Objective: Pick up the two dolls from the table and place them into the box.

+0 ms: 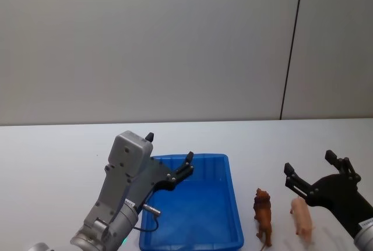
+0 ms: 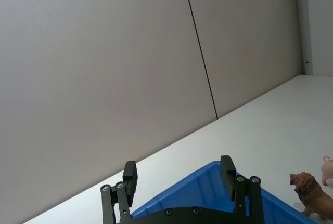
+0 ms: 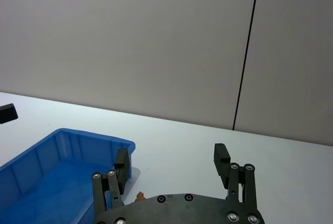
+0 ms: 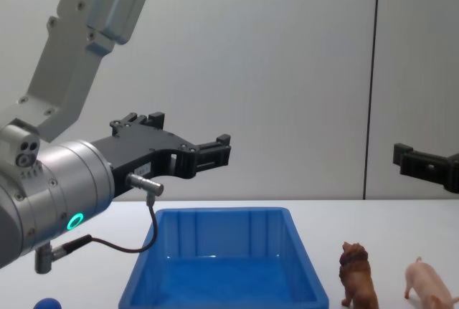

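Two dolls stand on the white table (image 1: 52, 152) to the right of the box: a reddish-brown lion (image 1: 263, 215) (image 4: 357, 277) (image 2: 313, 195) and, farther right, a pale pink pig (image 1: 302, 216) (image 4: 428, 284) (image 2: 328, 169). The box (image 1: 234, 204) (image 4: 215, 216) (image 3: 62, 138) (image 2: 208, 178) is a bright blue bin with nothing inside. My left gripper (image 1: 169, 147) (image 4: 208, 148) (image 2: 178, 174) hangs open over the box's left side, holding nothing. My right gripper (image 1: 309, 162) (image 3: 171, 160) is open in the air above and behind the pig, and one finger of it shows at the chest view's right edge.
A small blue ball (image 4: 46, 303) lies on the table at the near left, below my left arm. A plain grey wall with a dark vertical seam (image 1: 291, 47) stands behind the table. White tabletop stretches behind the box and the dolls.
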`<control>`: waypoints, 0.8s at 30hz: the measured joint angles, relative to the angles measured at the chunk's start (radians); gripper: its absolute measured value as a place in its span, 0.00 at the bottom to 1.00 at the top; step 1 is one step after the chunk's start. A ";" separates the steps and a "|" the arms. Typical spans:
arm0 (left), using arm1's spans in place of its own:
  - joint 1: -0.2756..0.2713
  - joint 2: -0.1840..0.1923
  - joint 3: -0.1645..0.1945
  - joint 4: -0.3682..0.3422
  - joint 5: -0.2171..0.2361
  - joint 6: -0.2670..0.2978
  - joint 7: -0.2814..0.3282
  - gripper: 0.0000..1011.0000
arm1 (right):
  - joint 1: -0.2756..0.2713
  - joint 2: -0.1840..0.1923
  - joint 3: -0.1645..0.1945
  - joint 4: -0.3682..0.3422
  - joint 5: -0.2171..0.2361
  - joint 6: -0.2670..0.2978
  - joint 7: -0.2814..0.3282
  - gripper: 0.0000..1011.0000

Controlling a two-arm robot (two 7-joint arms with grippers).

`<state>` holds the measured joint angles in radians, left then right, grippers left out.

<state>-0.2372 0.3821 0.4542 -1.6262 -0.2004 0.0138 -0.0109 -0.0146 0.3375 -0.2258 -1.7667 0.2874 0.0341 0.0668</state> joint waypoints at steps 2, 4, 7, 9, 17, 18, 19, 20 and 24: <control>0.000 0.000 0.000 0.000 0.000 0.000 0.000 0.99 | 0.000 0.000 0.000 0.000 0.000 0.000 0.000 0.99; 0.000 0.000 0.000 0.000 0.000 0.000 0.000 0.99 | 0.000 0.000 0.000 0.000 0.000 0.000 0.000 0.99; 0.000 0.000 0.000 0.000 0.000 0.000 0.000 0.99 | 0.000 0.000 0.000 0.000 0.000 0.000 0.000 0.99; 0.000 0.000 0.000 0.000 0.000 0.000 0.000 0.99 | 0.000 0.000 0.000 0.000 0.000 0.000 0.000 0.99; 0.000 0.000 0.000 0.000 0.000 0.000 0.000 0.99 | 0.000 0.000 0.000 0.000 0.000 0.000 0.000 0.99; 0.000 0.000 0.000 0.000 0.000 0.000 0.000 0.99 | 0.000 0.000 0.000 0.000 0.000 0.000 0.000 0.99; 0.000 0.000 0.000 0.000 0.000 0.000 0.000 0.99 | 0.000 0.000 0.000 0.000 0.000 0.000 0.000 0.99; 0.000 0.000 0.000 0.000 0.000 0.000 0.000 0.99 | 0.000 0.000 0.000 0.000 0.000 0.000 0.000 0.99; 0.000 0.000 0.000 0.000 0.000 0.000 0.000 0.99 | 0.000 0.000 0.000 0.000 0.000 0.000 0.000 0.99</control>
<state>-0.2372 0.3822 0.4542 -1.6262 -0.2004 0.0138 -0.0109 -0.0145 0.3376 -0.2256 -1.7667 0.2874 0.0341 0.0671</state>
